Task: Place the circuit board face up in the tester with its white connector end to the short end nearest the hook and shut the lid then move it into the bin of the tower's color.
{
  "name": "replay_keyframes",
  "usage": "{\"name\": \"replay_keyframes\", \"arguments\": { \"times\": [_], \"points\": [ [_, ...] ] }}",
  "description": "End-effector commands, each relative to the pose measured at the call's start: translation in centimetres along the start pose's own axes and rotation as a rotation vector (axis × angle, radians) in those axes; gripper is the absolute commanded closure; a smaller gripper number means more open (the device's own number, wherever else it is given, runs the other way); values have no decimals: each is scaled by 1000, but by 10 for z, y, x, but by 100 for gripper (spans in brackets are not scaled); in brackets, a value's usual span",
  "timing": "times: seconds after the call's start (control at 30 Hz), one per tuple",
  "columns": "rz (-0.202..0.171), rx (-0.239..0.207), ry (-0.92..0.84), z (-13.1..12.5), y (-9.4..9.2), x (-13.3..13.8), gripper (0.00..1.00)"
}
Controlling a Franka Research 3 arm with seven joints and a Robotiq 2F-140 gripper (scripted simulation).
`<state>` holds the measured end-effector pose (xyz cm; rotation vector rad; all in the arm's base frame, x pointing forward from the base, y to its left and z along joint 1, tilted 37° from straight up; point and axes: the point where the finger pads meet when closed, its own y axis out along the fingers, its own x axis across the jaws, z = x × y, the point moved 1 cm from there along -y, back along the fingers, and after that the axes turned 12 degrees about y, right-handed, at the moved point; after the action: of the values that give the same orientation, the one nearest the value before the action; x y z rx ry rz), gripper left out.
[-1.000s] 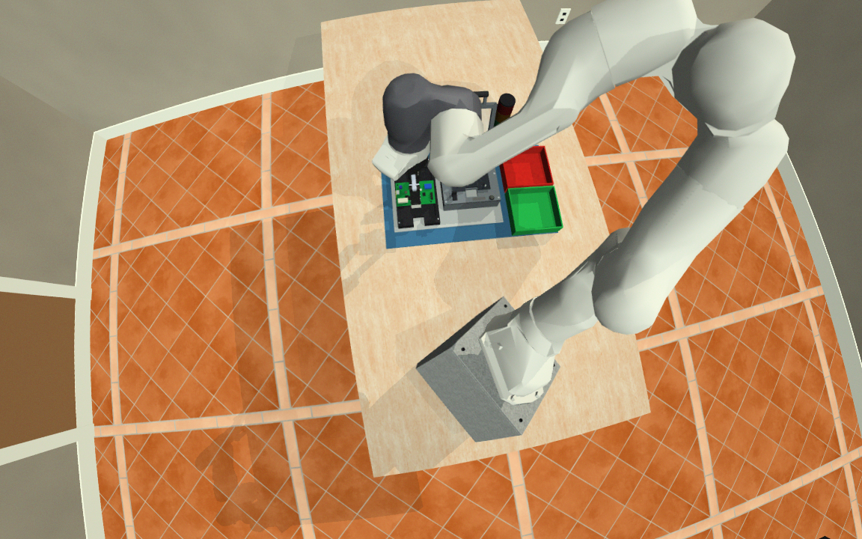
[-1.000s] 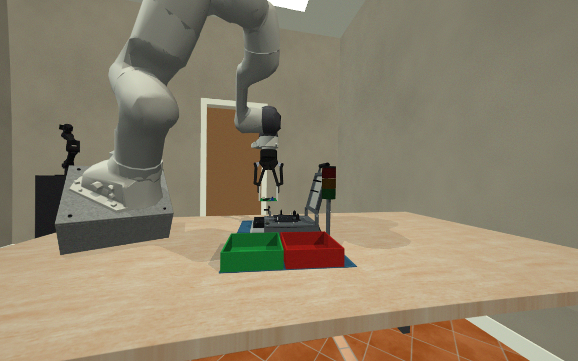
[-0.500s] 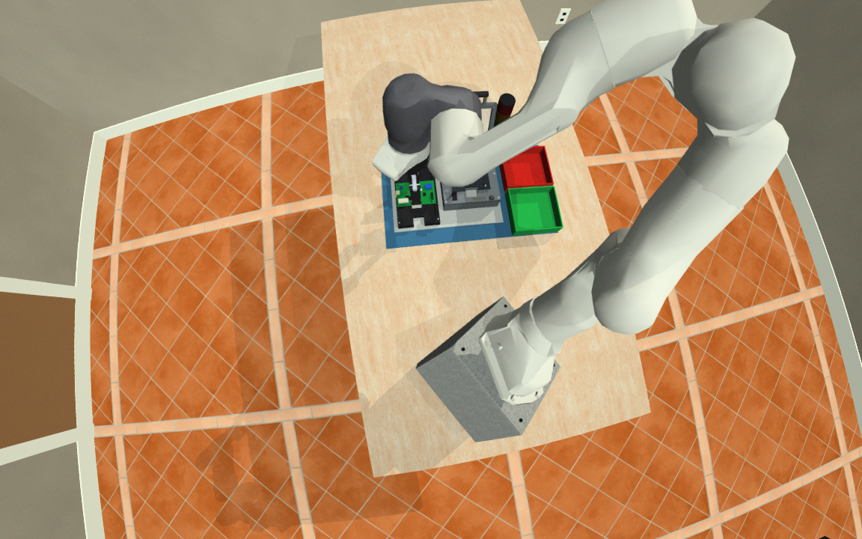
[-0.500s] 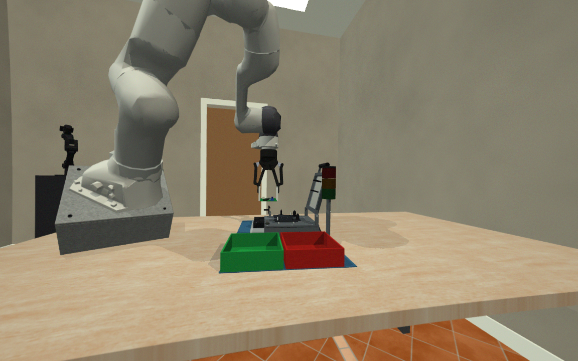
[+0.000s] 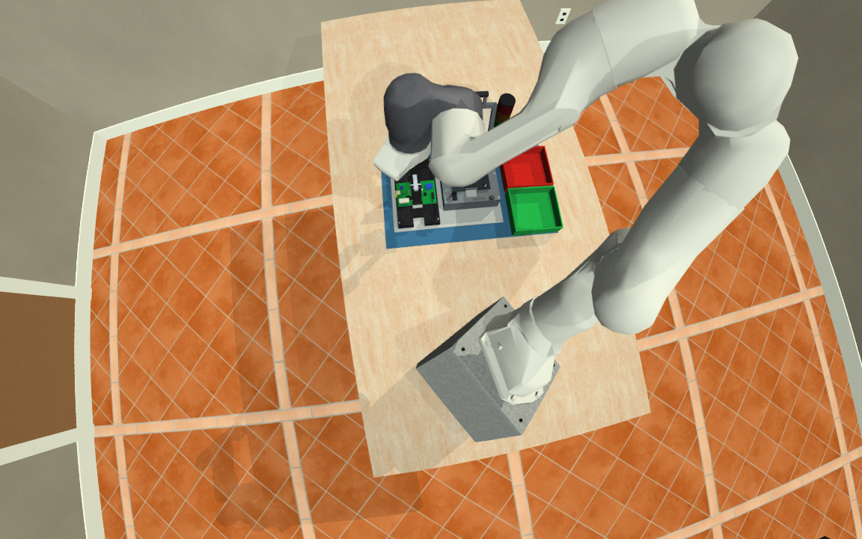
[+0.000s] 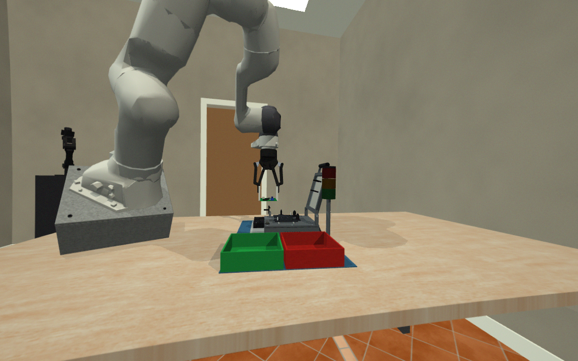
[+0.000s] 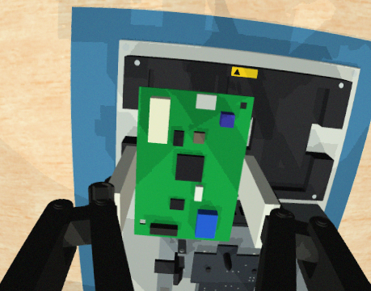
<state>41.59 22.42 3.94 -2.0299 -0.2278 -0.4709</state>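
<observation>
Wooden table (image 6: 417,269) carries a blue mat (image 7: 88,113), a black tray (image 7: 293,113), a grey tester (image 7: 223,286) and red (image 6: 312,251) and green (image 6: 251,252) bins. My gripper (image 7: 188,169) grasps the flat green circuit board (image 7: 193,167) by its long edges above the tray, white connector (image 7: 158,120) pointing away from the tester.

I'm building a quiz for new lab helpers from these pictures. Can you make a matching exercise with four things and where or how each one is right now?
Things:
1. circuit board
2. tester lid
3. green bin
4. signal tower

States or places:
A. raised, tilted open
B. held in the end effector above the tray
C. beside the red bin, nothing in it
D. standing on a post beside the tester, no lamp bright

Pairs: 1-B, 2-A, 3-C, 4-D
</observation>
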Motion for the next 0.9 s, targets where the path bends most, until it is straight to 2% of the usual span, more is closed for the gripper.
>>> {"name": "replay_keyframes", "arguments": {
  "times": [0.0, 0.27, 0.7, 0.77, 0.87],
  "points": [
    [2, -3, -7, -6, 0, 2, 54],
    [2, -3, -7, -22, -1, 12, 54],
    [2, -3, -7, -84, -6, 47, 54],
    [2, -3, -7, -84, -6, 47, 54],
    [2, -3, -7, -100, -8, 56, 54]
  ]
}}
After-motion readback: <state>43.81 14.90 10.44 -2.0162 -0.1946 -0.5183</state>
